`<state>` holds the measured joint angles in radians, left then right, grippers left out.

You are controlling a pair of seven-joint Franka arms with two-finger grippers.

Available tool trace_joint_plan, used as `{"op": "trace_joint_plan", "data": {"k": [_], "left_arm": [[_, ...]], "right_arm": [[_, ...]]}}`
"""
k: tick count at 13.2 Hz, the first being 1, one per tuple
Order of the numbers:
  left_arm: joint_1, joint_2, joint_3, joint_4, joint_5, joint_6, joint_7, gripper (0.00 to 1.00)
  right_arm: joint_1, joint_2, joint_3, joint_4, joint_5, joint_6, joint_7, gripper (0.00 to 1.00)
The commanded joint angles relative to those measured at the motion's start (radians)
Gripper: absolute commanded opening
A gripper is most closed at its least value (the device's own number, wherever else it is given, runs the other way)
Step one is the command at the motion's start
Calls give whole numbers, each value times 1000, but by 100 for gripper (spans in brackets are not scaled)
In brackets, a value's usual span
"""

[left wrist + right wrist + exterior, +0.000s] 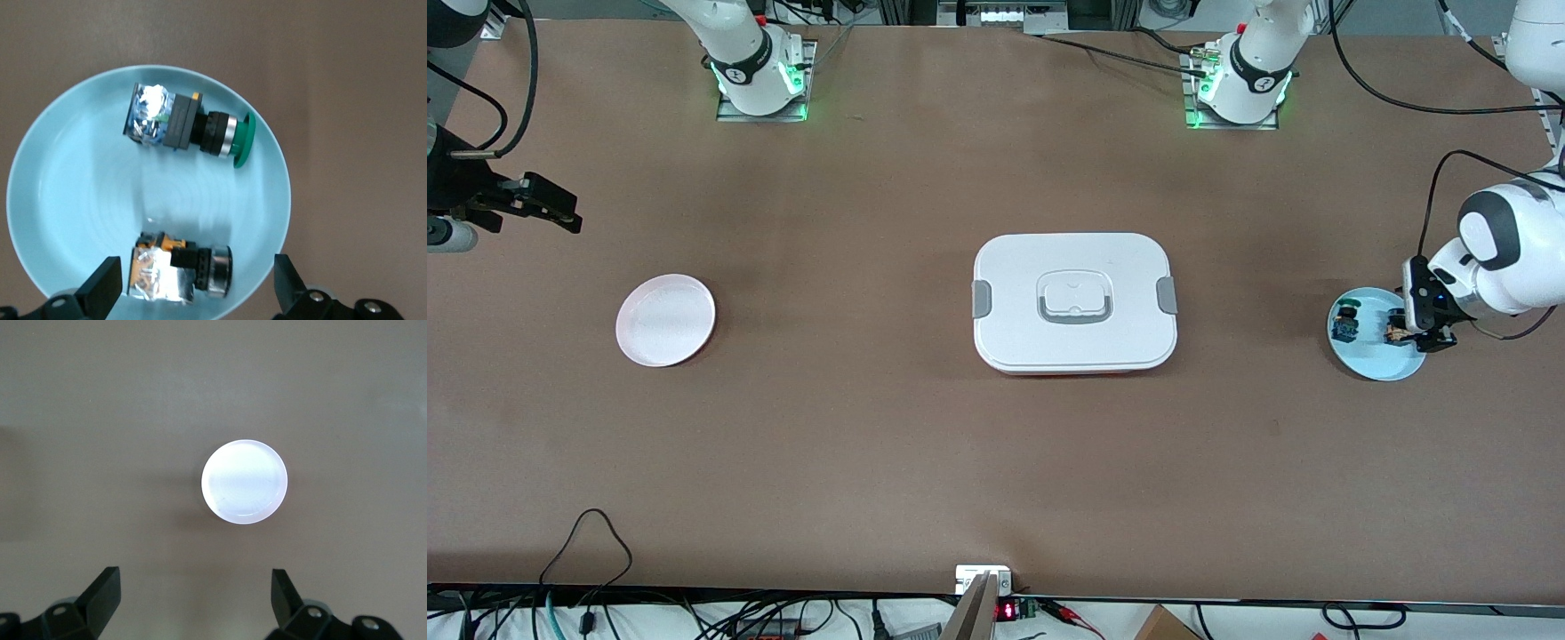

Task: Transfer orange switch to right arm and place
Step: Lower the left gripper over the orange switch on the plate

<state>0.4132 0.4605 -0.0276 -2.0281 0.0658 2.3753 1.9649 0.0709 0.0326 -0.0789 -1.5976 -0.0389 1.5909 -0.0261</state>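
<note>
The orange switch (1394, 331), black-bodied with orange parts and a foil-wrapped end, lies on its side on the light blue plate (1378, 366) at the left arm's end of the table. In the left wrist view the orange switch (180, 267) lies between the spread fingers of my open left gripper (195, 283), low over the plate (67, 200); I cannot tell whether they touch it. In the front view the left gripper (1427, 333) is over the plate's edge. My right gripper (551, 206) is open and empty, up over the right arm's end of the table; the right wrist view shows it (195, 593) open too.
A green-capped, blue-bodied switch (1347, 322) lies on the same plate, beside the orange one; it also shows in the left wrist view (187, 127). A pale pink plate (665, 319) sits toward the right arm's end, also in the right wrist view (244, 481). A white lidded box (1074, 302) stands mid-table.
</note>
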Motion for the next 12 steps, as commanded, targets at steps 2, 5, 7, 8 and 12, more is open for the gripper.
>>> {"op": "trace_joint_plan", "data": {"k": [2, 5, 7, 8, 12], "left_arm": [[7, 52, -9, 40, 12, 25, 89, 100], [10, 59, -11, 48, 11, 27, 98, 100], [13, 73, -11, 57, 9, 27, 100, 100], [15, 78, -11, 66, 9, 25, 100, 100], [18, 81, -11, 69, 2, 25, 126, 100]], "right_arm": [[-9, 7, 1, 18, 7, -14, -9, 100], [-3, 10, 2, 19, 7, -15, -11, 100], [-5, 9, 2, 19, 7, -14, -12, 100], [-6, 7, 1, 21, 5, -15, -12, 100], [-6, 6, 1, 21, 5, -15, -12, 100]]}}
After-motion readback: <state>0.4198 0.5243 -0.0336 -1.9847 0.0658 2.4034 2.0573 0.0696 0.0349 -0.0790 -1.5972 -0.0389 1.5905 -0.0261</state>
